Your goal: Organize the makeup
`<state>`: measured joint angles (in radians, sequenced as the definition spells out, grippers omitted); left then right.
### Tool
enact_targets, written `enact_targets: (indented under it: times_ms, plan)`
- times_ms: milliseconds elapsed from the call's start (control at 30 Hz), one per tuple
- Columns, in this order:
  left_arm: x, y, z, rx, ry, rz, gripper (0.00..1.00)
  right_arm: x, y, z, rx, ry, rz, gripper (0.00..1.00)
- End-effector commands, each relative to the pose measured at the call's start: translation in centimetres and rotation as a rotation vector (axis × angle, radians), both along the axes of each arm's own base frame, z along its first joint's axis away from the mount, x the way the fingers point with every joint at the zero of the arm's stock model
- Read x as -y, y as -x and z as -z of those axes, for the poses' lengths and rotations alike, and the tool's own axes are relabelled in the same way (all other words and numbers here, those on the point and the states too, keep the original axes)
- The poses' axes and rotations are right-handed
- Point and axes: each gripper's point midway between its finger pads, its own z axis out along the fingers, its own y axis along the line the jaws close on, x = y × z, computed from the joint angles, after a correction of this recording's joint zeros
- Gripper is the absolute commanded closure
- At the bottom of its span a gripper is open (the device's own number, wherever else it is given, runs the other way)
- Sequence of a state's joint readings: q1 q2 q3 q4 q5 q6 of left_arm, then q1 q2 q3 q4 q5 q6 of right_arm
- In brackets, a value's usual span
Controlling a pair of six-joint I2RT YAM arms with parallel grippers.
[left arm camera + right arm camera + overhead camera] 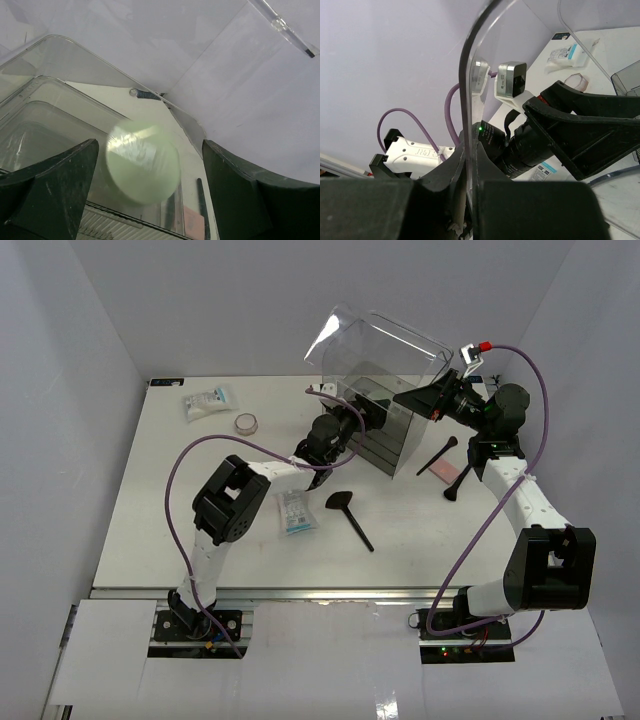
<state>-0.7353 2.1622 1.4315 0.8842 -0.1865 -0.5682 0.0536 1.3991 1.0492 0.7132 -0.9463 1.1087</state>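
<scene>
My left gripper (372,408) reaches into the top of the clear box (392,445) and stands open. In the left wrist view a pale round compact (142,162), blurred, hangs loose between the spread fingers (65,175) above the clear tray. My right gripper (437,400) is shut on the edge of the box's raised clear lid (385,340); the lid edge (466,100) runs down between its jaws. Still on the table are a flat-headed brush (350,515), two white-and-blue packets (296,510) (208,402), another round compact (246,423), two slim brushes (437,455) (458,483) and a pink palette (438,471).
The box with grey drawers stands at the back middle of the white table (180,540). White walls close in the left, back and right sides. Purple cables loop over both arms. The left arm's forearm (280,472) crosses the table toward the box.
</scene>
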Motion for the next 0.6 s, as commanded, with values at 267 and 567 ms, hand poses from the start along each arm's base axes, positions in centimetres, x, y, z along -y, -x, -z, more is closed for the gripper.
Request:
enact_targets:
  times_ms: [267, 567]
  plan:
    - [-1.6, 3.2, -5.0, 0.047, 0.027, 0.042, 0.02, -0.3, 2.8, -4.0, 0.205, 0.023, -0.045, 0.92]
    - [-4.4, 6.6, -4.7, 0.026, 0.009, 0.051, 0.02, -0.2, 2.7, -3.6, 0.205, 0.03, -0.04, 0.92]
